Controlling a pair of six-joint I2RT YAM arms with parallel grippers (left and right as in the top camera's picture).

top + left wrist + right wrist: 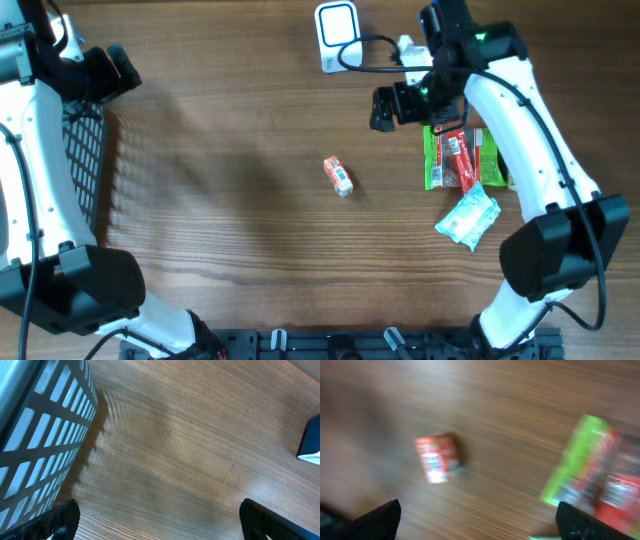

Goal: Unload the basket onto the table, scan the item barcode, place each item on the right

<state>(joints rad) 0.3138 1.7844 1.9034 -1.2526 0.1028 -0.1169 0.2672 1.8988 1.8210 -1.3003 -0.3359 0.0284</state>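
Note:
A white and blue barcode scanner [337,35] stands at the table's far edge, and its corner shows in the left wrist view [311,445]. A small red box [339,175] lies alone mid-table, also blurred in the right wrist view [437,457]. My right gripper [388,106] hovers open and empty between the scanner and a green packet [440,160]; its fingers [380,520] are wide apart over bare wood. At the far left, beside the basket, my left gripper [112,72] is open and empty.
A red packet [460,158] lies on the green packet [592,470], and a light blue packet [468,218] lies nearer the front. A grey mesh basket [85,150] stands at the left edge, close in the left wrist view [45,425]. The scanner's cable [385,45] runs right.

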